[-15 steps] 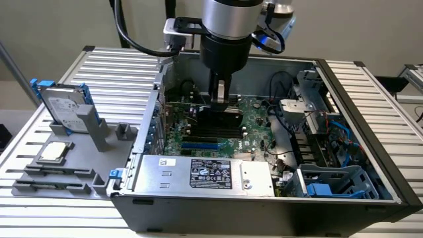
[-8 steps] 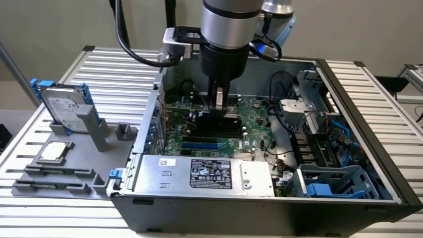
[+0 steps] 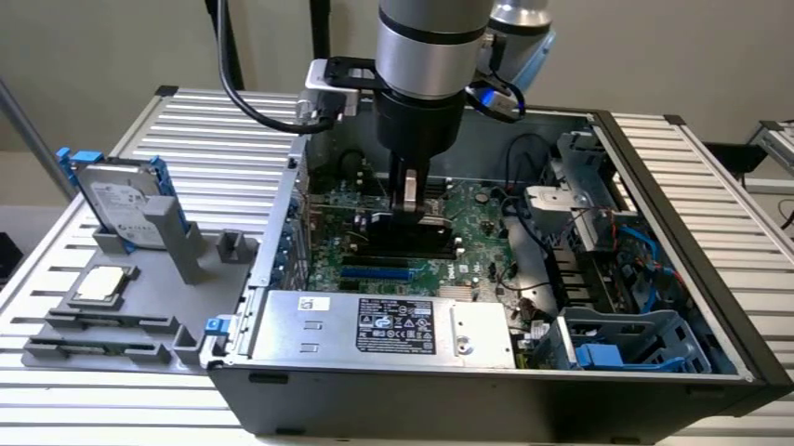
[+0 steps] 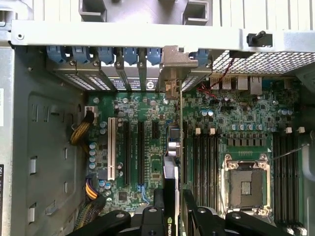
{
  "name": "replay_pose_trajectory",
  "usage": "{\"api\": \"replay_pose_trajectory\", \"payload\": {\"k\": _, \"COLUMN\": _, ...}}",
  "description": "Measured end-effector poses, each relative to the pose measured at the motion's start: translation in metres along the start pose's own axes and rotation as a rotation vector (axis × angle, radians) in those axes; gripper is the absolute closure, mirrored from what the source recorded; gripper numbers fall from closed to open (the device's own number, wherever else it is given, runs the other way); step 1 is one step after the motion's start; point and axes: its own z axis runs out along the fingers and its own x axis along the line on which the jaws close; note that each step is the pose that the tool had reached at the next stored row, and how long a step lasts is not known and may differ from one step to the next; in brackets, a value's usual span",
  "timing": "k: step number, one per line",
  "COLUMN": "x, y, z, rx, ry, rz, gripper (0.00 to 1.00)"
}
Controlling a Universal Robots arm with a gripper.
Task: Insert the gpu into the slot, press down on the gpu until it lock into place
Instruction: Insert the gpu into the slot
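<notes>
- Whole thing sits on a slatted metal desk (image 3: 707,167), with an open computer case (image 3: 496,409) lying on its side, so you look straight down at the motherboard (image 3: 478,232).
- The silver power supply (image 3: 297,325) runs along the near wall of the case in the exterior view. It's not part of this job, just a landmark.
- The graphics card (image 3: 416,232) is down inside the case, standing on edge over the board. From the wrist view it's dead edge-on (image 4: 172,172), a thin line running up the middle of the board.
- The end effector (image 3: 414,200) is clamped on the card's top edge. In the wrist view (image 4: 173,196) one finger (image 4: 189,206) sits on each side with the card sandwiched between.
- The blue slot (image 3: 378,274) shows in the exterior view as a bright strip between the card and the power supply, just beside the card's lower edge. Honestly can't tell if the card is seated in a slot or hanging just above the board, since it hides whatever is right under it.
- The card's metal bracket (image 4: 172,61) is up against the rear panel openings.
- My read: we're in the insert step, and the lock-in press isn't done. What it calls for is a straight push down with the card kept upright, its edge running along the slot and no twisting.
</notes>
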Motion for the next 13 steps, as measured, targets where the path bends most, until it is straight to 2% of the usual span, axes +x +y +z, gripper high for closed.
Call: {"api": "replay_pose_trajectory", "payload": {"k": 13, "x": 0.002, "y": 0.0001, "z": 0.0222, "rx": 0.0008, "ry": 0.0002, "rz": 0.0, "gripper": 0.74}}
